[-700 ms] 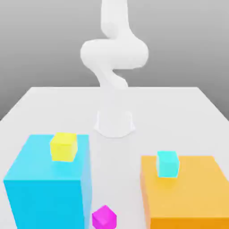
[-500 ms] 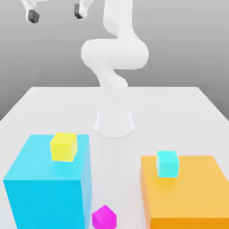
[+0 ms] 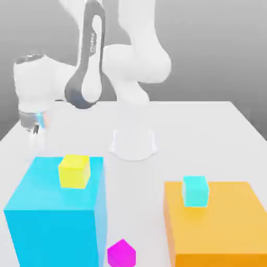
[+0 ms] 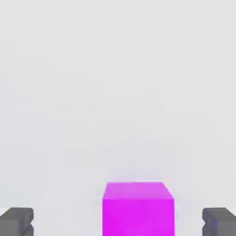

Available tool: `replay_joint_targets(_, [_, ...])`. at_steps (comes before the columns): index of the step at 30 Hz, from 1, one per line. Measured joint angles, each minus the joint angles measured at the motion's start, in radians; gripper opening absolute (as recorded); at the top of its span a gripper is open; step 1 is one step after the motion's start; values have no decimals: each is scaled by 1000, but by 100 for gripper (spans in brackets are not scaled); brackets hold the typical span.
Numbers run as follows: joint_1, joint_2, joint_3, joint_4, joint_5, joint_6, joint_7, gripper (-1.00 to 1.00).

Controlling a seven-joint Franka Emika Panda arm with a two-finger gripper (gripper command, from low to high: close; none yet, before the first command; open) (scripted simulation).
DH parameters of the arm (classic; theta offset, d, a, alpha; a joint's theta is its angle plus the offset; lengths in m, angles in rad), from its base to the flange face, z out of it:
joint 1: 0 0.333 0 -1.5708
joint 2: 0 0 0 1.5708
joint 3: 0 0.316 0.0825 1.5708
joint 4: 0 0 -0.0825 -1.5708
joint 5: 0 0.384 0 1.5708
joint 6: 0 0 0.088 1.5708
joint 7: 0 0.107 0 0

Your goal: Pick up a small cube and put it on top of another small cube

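The spread gripper (image 3: 35, 130) hangs at the exterior view's left, pink cube (image 3: 121, 254) bottom centre, yellow cube (image 3: 74, 172) atop the blue block (image 3: 52, 234).

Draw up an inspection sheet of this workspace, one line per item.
Surface: pale tabletop, plain.
Job's things: magenta cube on the tabletop; yellow cube on the blue block.
Clutter: cyan cube on the orange block.
Gripper: open; the magenta cube shows between the fingers in the hand view, touching neither; gripper holds nothing.
Cables: nothing seen.
Surroundings: plain grey backdrop.
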Motion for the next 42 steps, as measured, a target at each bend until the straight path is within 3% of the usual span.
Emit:
replay_joint_targets(6, [16, 107, 34, 20, 173, 84, -127, 0])
replay_joint_targets(11, [-73, 200, 162, 39, 329, 157, -241, 0])
replay_joint_targets(16, [-179, 292, 286, 48, 382, 237, -275, 0])
replay_joint_targets(17, [-191, 305, 299, 49, 383, 249, -274, -100])
replay_joint_targets(27, [-163, 262, 261, 46, 354, 212, -257, -100])
replay_joint_targets(35, [-98, 114, 138, 21, 161, 91, -119, -100])
replay_joint_targets(42, [-133, -7, 142, -10, 35, -2, -24, -100])
